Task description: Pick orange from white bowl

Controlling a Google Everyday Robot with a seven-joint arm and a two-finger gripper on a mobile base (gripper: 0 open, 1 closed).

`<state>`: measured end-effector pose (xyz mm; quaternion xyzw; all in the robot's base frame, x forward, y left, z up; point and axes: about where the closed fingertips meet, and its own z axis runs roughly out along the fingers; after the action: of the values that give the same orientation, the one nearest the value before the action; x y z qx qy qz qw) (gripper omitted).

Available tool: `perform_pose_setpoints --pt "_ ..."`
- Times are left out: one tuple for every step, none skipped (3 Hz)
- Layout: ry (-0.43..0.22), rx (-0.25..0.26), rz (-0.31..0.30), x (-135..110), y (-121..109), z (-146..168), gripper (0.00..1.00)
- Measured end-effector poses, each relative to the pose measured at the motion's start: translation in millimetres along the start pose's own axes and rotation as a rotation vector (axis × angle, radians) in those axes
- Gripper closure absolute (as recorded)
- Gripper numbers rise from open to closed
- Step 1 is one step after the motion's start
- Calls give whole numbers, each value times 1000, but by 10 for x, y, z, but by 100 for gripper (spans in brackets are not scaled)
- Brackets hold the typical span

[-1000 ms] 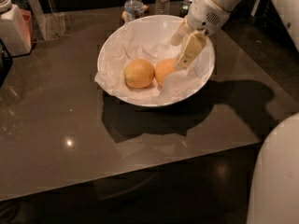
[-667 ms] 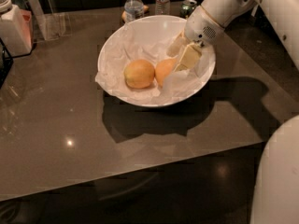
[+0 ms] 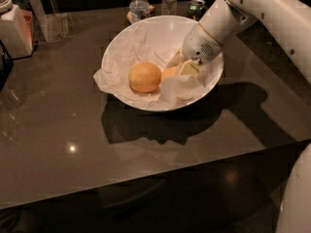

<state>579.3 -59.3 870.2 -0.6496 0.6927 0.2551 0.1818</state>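
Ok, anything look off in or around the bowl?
Only the crumpled paper, which sticks out over the white bowl's left rim. Nothing has spilled. The gripper sits inside the bowl at the orange, half hiding it.

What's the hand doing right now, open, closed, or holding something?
Hand: low in the bowl, right at the orange; still open; closing or gripping cannot be told.

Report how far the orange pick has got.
Done: the gripper is down inside the white bowl, right at the orange. In hand: securing it; the gripper hides most of the fruit, so whether it is gripped yet cannot be told. Left: lift it clear of the bowl. The paler orange sits beside it.
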Motion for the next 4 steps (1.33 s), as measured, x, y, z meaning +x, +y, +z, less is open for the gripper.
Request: perform_pose_setpoints --pt "20 4 17 -2 53 112 54" --pt "33 24 30 5 84 155 77" --pt "33 25 30 -4 87 143 99" --pt "32 102 -3 -94 177 -95 100"
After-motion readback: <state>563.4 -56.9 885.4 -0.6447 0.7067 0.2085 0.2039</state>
